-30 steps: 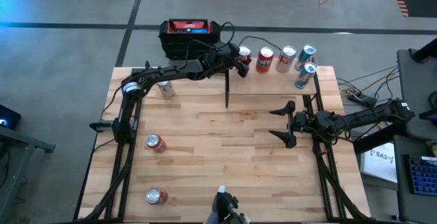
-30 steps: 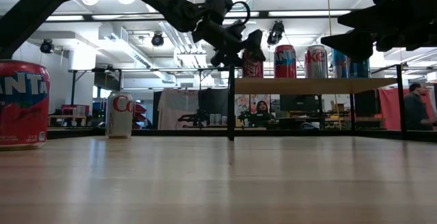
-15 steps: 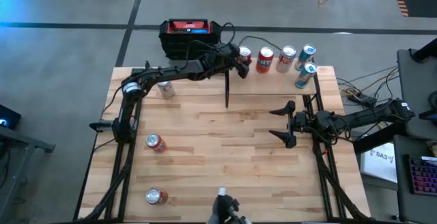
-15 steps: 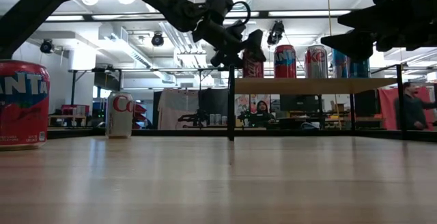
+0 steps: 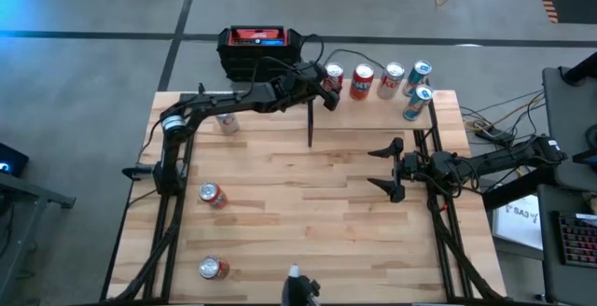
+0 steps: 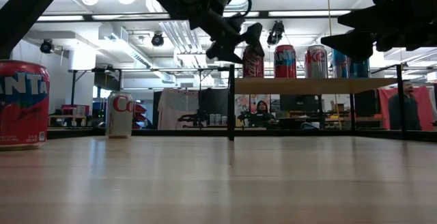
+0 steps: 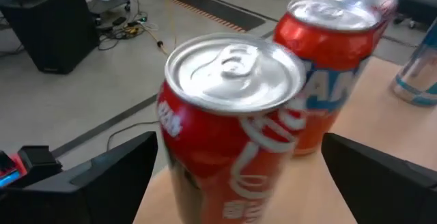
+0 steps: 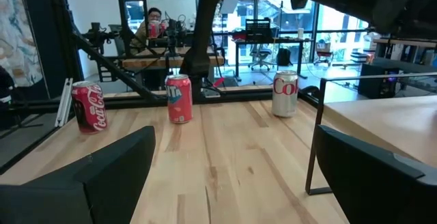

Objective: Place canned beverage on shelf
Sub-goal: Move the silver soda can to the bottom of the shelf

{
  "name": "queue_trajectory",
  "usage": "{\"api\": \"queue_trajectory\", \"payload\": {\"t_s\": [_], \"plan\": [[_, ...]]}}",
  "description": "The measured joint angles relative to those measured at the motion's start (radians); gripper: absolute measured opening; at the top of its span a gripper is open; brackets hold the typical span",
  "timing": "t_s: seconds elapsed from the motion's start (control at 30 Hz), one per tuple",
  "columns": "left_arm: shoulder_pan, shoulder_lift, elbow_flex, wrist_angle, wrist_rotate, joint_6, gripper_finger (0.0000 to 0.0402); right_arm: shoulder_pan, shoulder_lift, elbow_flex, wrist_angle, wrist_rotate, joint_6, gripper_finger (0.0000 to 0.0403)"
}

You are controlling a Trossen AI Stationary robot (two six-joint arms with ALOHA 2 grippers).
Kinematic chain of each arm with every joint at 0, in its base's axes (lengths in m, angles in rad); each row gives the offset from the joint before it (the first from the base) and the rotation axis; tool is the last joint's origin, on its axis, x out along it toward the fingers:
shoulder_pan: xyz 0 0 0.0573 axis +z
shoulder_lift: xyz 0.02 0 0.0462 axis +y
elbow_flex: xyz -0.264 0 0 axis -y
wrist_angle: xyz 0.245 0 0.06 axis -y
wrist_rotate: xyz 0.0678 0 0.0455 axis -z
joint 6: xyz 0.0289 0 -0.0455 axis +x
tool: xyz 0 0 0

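The shelf (image 5: 368,110) stands at the table's far right and shows in the low view (image 6: 307,85). A red cola can (image 5: 333,75) stands upright on the shelf's left end (image 6: 252,61), beside an orange can (image 5: 362,82), a silver can and two blue cans. My left gripper (image 5: 323,78) is open, just left of and above the red can (image 7: 232,115). Its fingers (image 7: 109,176) stand on either side of the can, apart from it. My right gripper (image 5: 390,168) is open and empty over the table's right half.
A silver cola can (image 5: 225,120) stands on the table at far left. Two red cans (image 5: 212,195) (image 5: 213,268) stand nearer on the left. A black-and-red box (image 5: 256,43) sits behind the table. People show in the room beyond the table (image 6: 261,110).
My left gripper has hardly moved from the red cola can. The can has stayed upright on the shelf's left end.
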Motion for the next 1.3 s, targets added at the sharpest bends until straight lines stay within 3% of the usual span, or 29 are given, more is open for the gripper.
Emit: {"api": "queue_trajectory", "payload": {"t_s": [0.2, 0.37, 0.53, 0.77, 0.9, 1.0, 1.3], "plan": [[-0.061, -0.054, -0.001, -0.112, -0.089, -0.069, 0.0396, 0.000, 0.000, 0.000, 0.000, 0.000, 0.000, 0.0383], [-0.153, -0.133, -0.001, -0.326, -0.221, -0.191, 0.0399, 0.000, 0.000, 0.000, 0.000, 0.000, 0.000, 0.0383], [-0.287, -0.214, -0.001, -0.649, -0.385, -0.459, 0.0400, 0.000, 0.000, 0.000, 0.000, 0.000, 0.000, 0.0383], [-0.451, -0.266, -0.001, -1.112, -0.488, -0.959, 0.0400, 0.000, 0.000, 0.000, 0.000, 0.000, 0.000, 0.0383], [-0.481, -0.266, -0.001, -1.300, -0.484, -1.176, 0.0400, 0.000, 0.000, 0.000, 0.000, 0.000, 0.000, 0.0383], [-0.477, -0.267, -0.001, -1.377, -0.409, -1.277, 0.0400, 0.000, 0.000, 0.000, 0.000, 0.000, 0.000, 0.0383], [-0.401, -0.267, -0.001, -1.466, -0.287, -1.308, 0.0400, 0.000, 0.000, 0.000, 0.000, 0.000, 0.000, 0.0383]]}}
